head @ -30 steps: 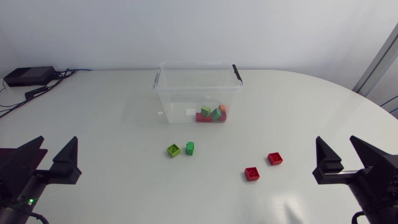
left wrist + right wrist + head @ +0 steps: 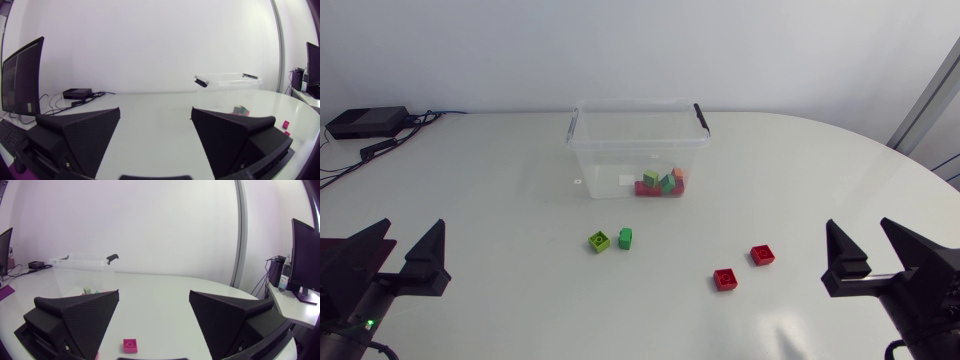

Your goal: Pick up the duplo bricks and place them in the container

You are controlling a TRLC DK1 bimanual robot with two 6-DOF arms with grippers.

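Nothing had visibly shifted since the earlier frame; both arms stayed parked. Above the white desk (image 2: 500, 200), the left pincer (image 2: 412, 245) hung at the near left and the right pincer (image 2: 857, 245) at the near right, each with fingers spread wide and holding nothing. The clear container (image 2: 610, 165) stood far centre, with a cluster of bricks (image 2: 660, 183) in its near right corner. A lime brick (image 2: 599, 241) and a green brick (image 2: 625, 237) lay just beside each other near the middle. To their right, well apart from them, lay a farther red brick (image 2: 762, 254) and a nearer red brick (image 2: 725, 279).
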